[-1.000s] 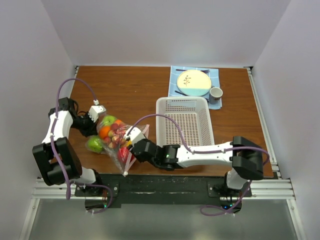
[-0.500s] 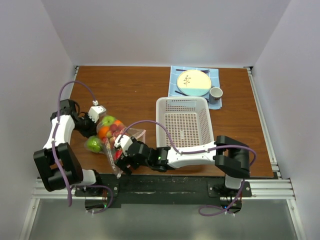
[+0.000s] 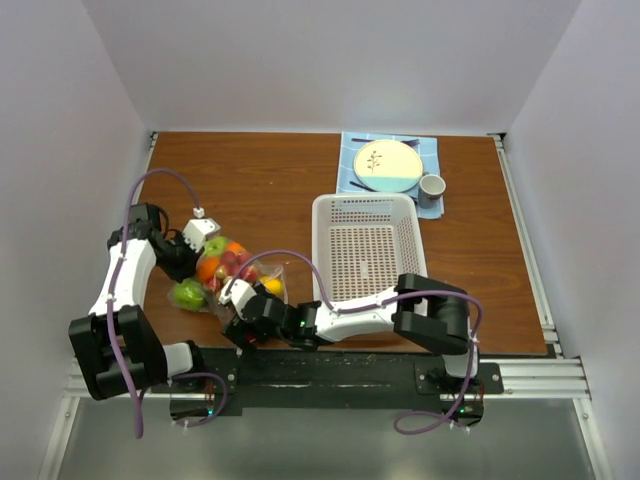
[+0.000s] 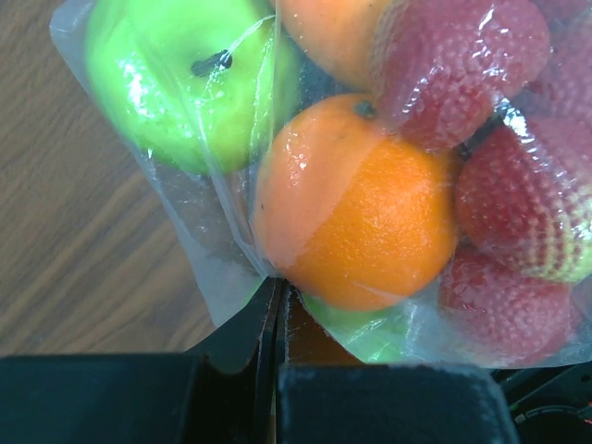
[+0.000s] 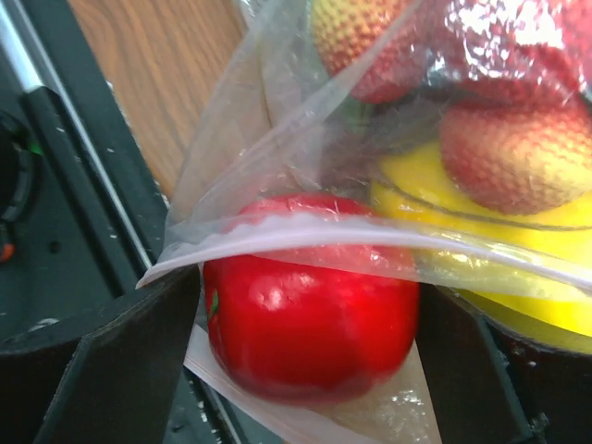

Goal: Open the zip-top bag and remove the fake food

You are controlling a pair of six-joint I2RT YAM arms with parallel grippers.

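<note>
The zip-top bag (image 3: 240, 276) lies at the table's front left, full of fake food. My left gripper (image 3: 198, 248) is shut on the bag's far-left plastic edge (image 4: 217, 277); its view shows an orange (image 4: 356, 203), a green round fruit (image 4: 185, 83) and strawberries (image 4: 462, 55) through the plastic. My right gripper (image 3: 243, 310) is at the bag's near end. Its fingers (image 5: 120, 361) flank and touch a red round fruit (image 5: 310, 324) at the bag's mouth, with the zip strip (image 5: 370, 242) across it. A yellow lemon (image 5: 481, 231) lies behind it.
A white perforated basket (image 3: 320, 240) stands to the right of the bag. A plate (image 3: 388, 165), cup (image 3: 431, 186) and cutlery sit on a blue cloth at the back right. The black base rail (image 5: 55, 231) runs just beside the right gripper at the near edge.
My right gripper has moved left and toward the near edge, along the bag to its near end. The bag has bunched up. My left gripper has barely moved.
</note>
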